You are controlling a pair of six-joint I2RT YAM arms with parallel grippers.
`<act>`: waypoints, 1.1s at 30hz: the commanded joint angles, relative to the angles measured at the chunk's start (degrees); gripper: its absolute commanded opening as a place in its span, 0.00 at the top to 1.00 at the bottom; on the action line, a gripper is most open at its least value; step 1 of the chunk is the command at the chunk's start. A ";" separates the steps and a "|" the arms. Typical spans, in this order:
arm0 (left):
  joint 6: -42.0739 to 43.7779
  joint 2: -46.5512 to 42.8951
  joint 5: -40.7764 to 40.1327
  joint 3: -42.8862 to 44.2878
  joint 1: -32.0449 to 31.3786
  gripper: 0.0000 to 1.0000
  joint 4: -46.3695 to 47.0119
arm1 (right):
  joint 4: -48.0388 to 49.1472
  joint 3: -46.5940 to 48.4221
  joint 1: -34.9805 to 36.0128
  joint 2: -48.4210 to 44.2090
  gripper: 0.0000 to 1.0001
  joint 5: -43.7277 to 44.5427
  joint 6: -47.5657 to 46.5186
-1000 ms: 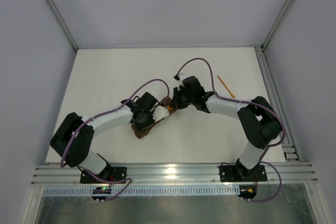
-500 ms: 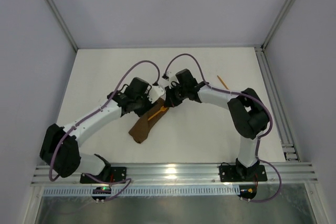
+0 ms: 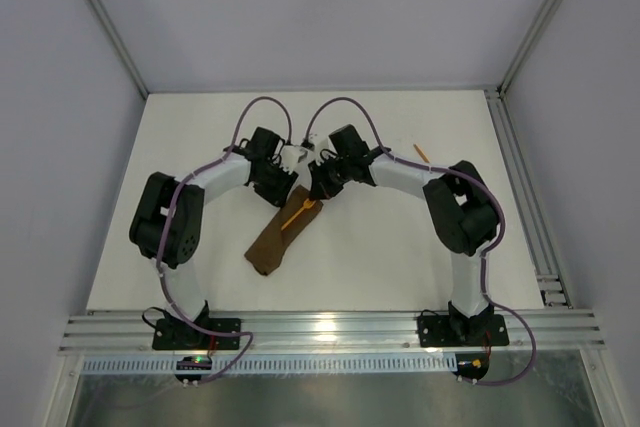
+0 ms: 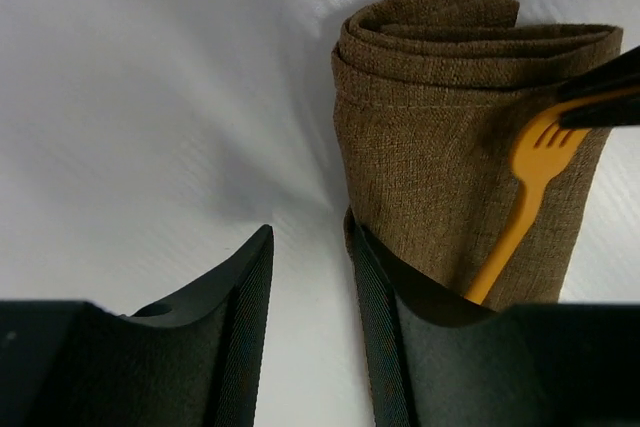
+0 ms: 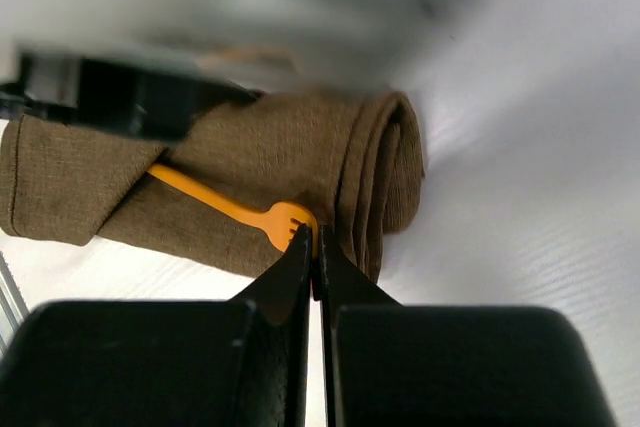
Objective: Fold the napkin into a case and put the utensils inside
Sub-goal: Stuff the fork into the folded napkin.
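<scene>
Both arms reach in towards the far centre of the white tabletop (image 3: pixel 200 147). The left arm (image 3: pixel 215 175) is sharply bent, with its elbow out to the left. The right arm (image 3: pixel 410 175) mirrors it, with its elbow to the right. The narrow dark brown layered cloth case (image 3: pixel 268 245) lies diagonally between them, its rolled end farthest away. A small orange plastic fork (image 4: pixel 520 207) rests on the case's far end, tines pointing away. The left tool (image 4: pixel 308 232) is released, its fingers parted over bare tabletop just beside the case. The right tool (image 5: pixel 312 237) is clenched, its tips meeting at the tines; whether it pinches them cannot be told. A second thin orange utensil (image 3: pixel 424 155) lies far right, well apart.
</scene>
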 commanded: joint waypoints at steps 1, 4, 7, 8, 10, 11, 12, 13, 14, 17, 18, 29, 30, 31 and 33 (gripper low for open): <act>-2.38 -1.07 5.99 1.81 -0.03 0.60 2.37 | 0.30 2.64 0.77 1.14 0.97 -0.96 -3.48; -5.61 -2.65 5.90 -0.03 1.81 0.63 5.35 | 3.63 0.72 -0.55 0.71 0.97 -2.71 -0.58; -10.10 -5.38 10.19 -0.92 5.32 0.61 7.20 | 7.33 -2.10 -1.95 -0.35 0.97 -3.24 1.89; -10.47 -5.65 11.34 -0.57 5.68 0.60 6.86 | 7.69 -2.28 -2.04 -0.44 0.97 -3.24 1.89; -9.42 -4.77 15.62 1.27 5.60 0.57 4.67 | 8.57 -2.55 -1.96 -0.35 0.97 -3.85 1.89; -9.33 -3.55 16.87 1.63 5.60 0.56 2.83 | 8.92 -2.55 -1.96 -0.27 0.97 -3.95 1.89; -8.89 -3.02 17.93 1.89 5.60 0.55 2.12 | 9.19 -2.64 -1.87 -0.18 0.97 -4.12 1.89; -8.28 -1.88 18.03 1.98 5.34 0.53 1.50 | 9.97 -2.99 -1.96 -0.09 0.97 -3.78 1.89; -7.84 -1.87 18.03 1.90 5.25 0.53 1.24 | 10.24 -3.16 -1.87 0.00 0.97 -3.68 3.20; -7.13 0.41 18.46 1.72 5.07 0.53 0.53 | 11.12 -3.52 -1.43 0.26 0.97 -2.90 3.30; -7.04 1.55 18.82 1.72 5.07 0.53 0.44 | 11.47 -3.60 -1.34 0.26 0.97 -2.89 3.30; -7.13 4.02 18.64 0.58 4.28 0.73 1.85 | 16.75 -4.48 0.15 1.93 0.97 -1.84 5.93; -7.13 4.19 18.73 0.58 4.28 0.76 2.02 | 17.10 -4.66 0.41 2.02 0.97 -1.75 6.02; -7.13 4.37 18.90 0.84 4.28 0.83 2.11 | 17.71 -4.83 0.76 2.02 0.97 -1.58 5.93; -7.30 4.37 19.43 0.93 4.28 0.88 2.20 | 18.15 -4.84 1.29 2.11 0.97 -1.40 5.59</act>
